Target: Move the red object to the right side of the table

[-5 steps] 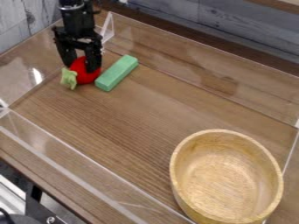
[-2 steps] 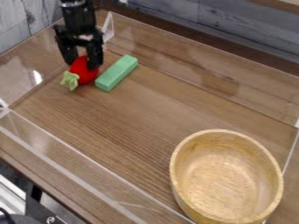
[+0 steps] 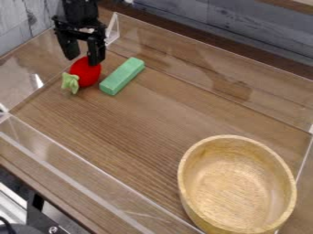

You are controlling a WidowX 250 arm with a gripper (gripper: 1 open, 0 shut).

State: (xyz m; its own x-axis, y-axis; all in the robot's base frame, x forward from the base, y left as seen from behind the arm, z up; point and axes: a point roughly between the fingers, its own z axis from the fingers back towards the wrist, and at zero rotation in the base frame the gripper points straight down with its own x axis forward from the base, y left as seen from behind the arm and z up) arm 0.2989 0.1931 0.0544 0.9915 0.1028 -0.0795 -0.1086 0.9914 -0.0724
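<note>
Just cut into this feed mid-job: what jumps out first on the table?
The bright red object at the far left, lying on the table beside a flat green block, catches the eye first. The black tool hangs just above it, jaws open, holding nothing. A big round wooden bowl fills the near right corner.
</note>
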